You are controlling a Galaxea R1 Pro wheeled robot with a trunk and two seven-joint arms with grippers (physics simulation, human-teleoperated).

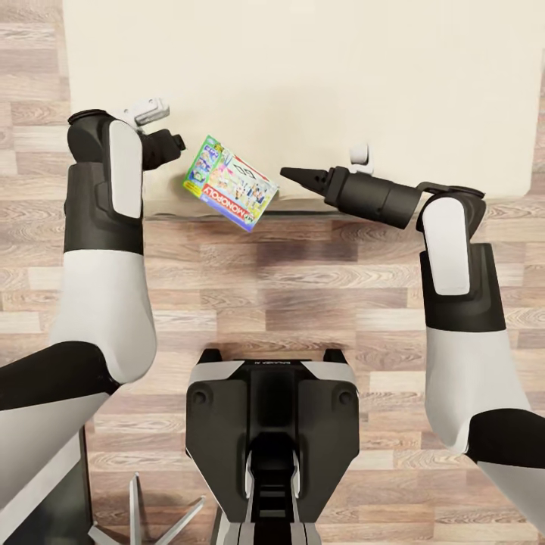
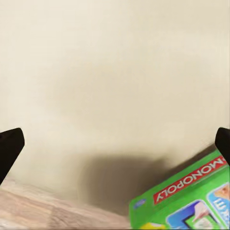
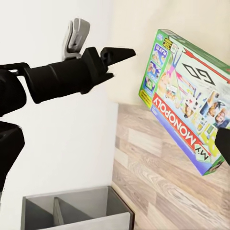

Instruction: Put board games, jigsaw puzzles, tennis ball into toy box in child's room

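left arm [image 1: 106, 219]: left side of the head frame, reaching up to the bed edge.
left gripper [image 2: 115, 143]: jaws open wide; in the left wrist frame the two dark fingertips [image 2: 9, 148] sit at the far left and right edges with bare mattress between them. Holding nothing.
bed [image 1: 303, 76]: cream mattress across the top of the head frame; its lower edge runs just above mid-height.
game box [image 1: 231, 184]: green-bordered Monopoly box, red logo strip, centre-upper of the head frame, between the two grippers. Tilted, at the bed's lower edge, one corner sticking out over the floor. In the left wrist frame it is at lower right, beside the right fingertip; contact there cannot be told.
floor [image 1: 303, 272]: wood planks, below the bed in the head frame.
right gripper [image 1: 291, 175]: right of the box in the head frame, tip pointing left at it, just beside its right edge. Jaws open wide, nothing between them. Whether the tip touches the box cannot be told.
right arm [image 1: 454, 288]: right side of the head frame.
grey bin [image 3: 76, 211]: lower left of the right wrist frame, open top with a divider inside.
robot base [image 1: 272, 424]: bottom centre of the head frame.
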